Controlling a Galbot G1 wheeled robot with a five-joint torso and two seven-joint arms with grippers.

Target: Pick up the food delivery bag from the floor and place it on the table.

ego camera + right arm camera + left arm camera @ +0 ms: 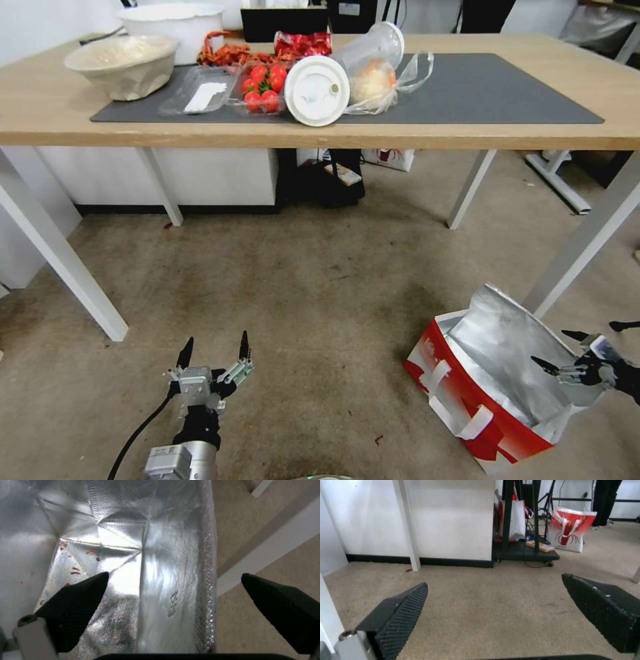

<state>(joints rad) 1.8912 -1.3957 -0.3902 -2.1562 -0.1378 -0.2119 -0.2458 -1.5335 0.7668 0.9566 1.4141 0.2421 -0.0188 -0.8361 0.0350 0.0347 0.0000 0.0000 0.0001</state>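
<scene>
1 open food delivery bag (467, 393) holds red flecks (76, 570).

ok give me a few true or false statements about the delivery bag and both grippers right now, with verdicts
1. The food delivery bag stands on the floor. True.
2. The right gripper is shut on a white strap handle. False: it is open, straddling the bag's foil rim.
3. The left gripper is open over bare carpet. True.
4. The bag is closed. False: it gapes open, showing its silver lining.
5. The table already holds the bag. False: it holds other items instead.
</scene>
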